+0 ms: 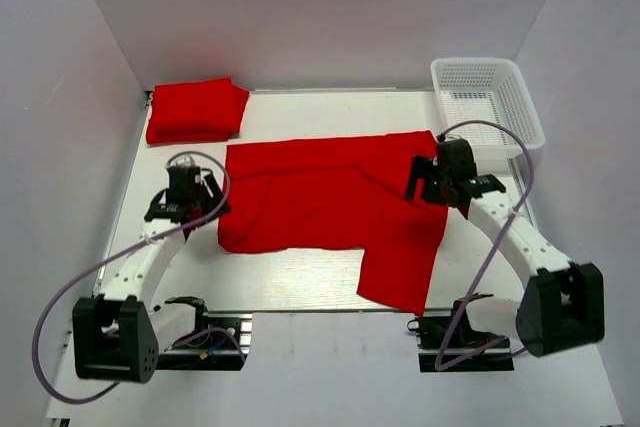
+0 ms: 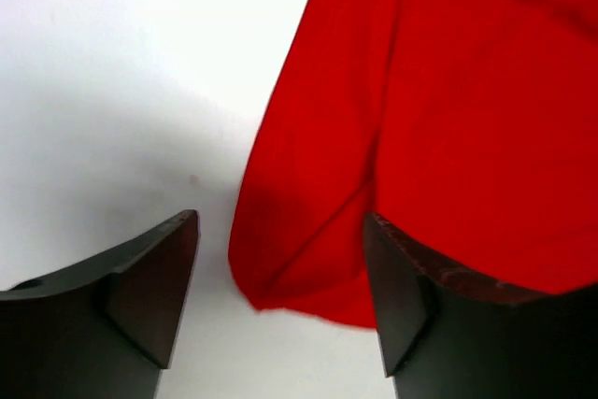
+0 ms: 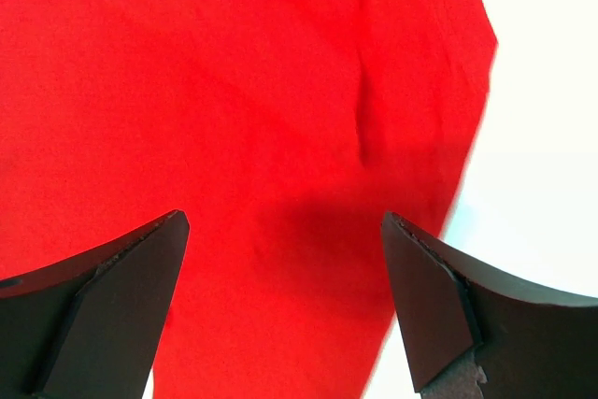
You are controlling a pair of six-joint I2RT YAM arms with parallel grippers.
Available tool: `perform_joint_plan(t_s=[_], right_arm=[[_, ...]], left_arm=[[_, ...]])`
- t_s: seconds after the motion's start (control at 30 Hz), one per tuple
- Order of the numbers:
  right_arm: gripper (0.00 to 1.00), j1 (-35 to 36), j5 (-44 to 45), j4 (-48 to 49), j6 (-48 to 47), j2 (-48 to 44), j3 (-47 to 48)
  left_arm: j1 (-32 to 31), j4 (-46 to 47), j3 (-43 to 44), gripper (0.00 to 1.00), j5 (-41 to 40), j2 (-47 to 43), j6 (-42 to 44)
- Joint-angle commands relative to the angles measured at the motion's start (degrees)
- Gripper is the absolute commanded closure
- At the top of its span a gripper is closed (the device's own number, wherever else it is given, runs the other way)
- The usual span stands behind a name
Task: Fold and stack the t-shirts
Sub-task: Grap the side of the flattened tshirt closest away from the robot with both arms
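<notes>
A red t-shirt [image 1: 330, 202] lies spread across the middle of the table, one part reaching toward the front edge [image 1: 400, 272]. A second t-shirt [image 1: 195, 110] sits folded at the back left. My left gripper [image 1: 196, 197] is at the spread shirt's left edge. In the left wrist view it [image 2: 280, 231] stands open, with a rounded corner of the cloth [image 2: 308, 259] between its fingers and the right finger [image 2: 402, 306] over the cloth. My right gripper [image 1: 437, 179] hovers over the shirt's right side; it [image 3: 285, 221] is open above flat red cloth [image 3: 262, 119].
A white mesh basket [image 1: 487, 97] stands at the back right, just behind the right arm. White walls close in the table on the left, the back and the right. Bare table [image 1: 290, 272] shows in front of the shirt.
</notes>
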Motion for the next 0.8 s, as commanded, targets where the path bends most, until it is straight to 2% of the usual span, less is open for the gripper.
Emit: perform_joint_plan(t_s=[0.0, 0.1, 0.3, 0.37, 0.47, 0.67, 0.7, 0.73, 0.77], right_arm=[[0.10, 0.2, 2.9, -2.9, 3.3, -5.8, -2.3], [0.10, 0.1, 2.5, -5.8, 3.9, -10.1, -4.5], [0.10, -0.1, -0.9, -7.2, 4.8, -13.3, -8.9], [0.10, 0.1, -2.1, -8.0, 5.1, -13.3, -9.4], [0.10, 0.0, -3.1, -9.2, 5.6, -13.3, -10.7], [0.10, 0.1, -5.0, -12.7, 5.2, -14.7, -12.7], [0.10, 0.1, -5.2, -13.4, 5.0, -15.0, -13.9], [0.10, 0.2, -5.5, -14.0, 4.9, -15.4, -14.3], [0.10, 0.3, -5.6, -15.0, 4.9, -15.6, -14.8]], left_arm=[[-0.3, 0.3, -6.0, 0.21, 3.7, -6.7, -4.0], [-0.3, 1.2, -11.2, 0.27, 6.0, -10.7, -4.0], [-0.3, 3.7, -15.6, 0.33, 8.0, -9.4, -4.6], [-0.3, 4.4, -16.8, 0.41, 8.0, -8.9, -4.6], [-0.3, 4.9, -17.8, 0.49, 8.5, -9.5, -4.6], [-0.3, 5.6, -19.7, 0.79, 9.3, -11.2, -5.1], [-0.3, 5.6, -20.4, 0.92, 10.0, -11.2, -5.1], [-0.3, 5.6, -21.0, 0.99, 10.0, -11.2, -5.1], [-0.3, 6.1, -21.0, 1.00, 10.5, -11.2, -5.1]])
